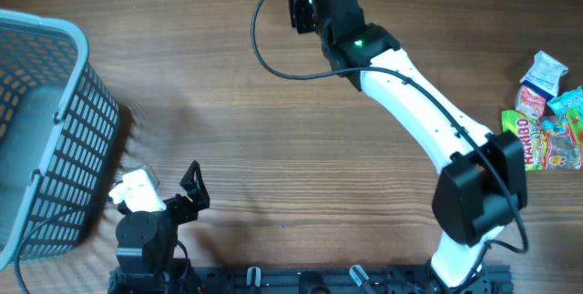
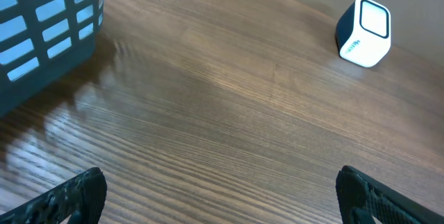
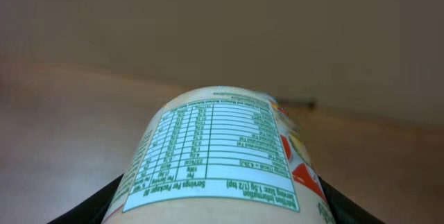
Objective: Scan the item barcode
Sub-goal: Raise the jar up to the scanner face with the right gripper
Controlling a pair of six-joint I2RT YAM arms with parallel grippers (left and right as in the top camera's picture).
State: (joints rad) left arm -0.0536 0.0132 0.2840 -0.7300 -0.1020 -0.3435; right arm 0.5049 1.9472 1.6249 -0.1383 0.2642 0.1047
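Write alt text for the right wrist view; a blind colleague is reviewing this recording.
A round container with a teal nutrition label facing the camera fills the lower frame, held between the right gripper's dark fingers. Behind it, a blurred wooden table and plain beige wall.

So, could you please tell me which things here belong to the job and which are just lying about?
Job: pale round tub with teal nutrition label; small dark scanner with white face.
Lying about: grey plastic basket; colourful snack packets.
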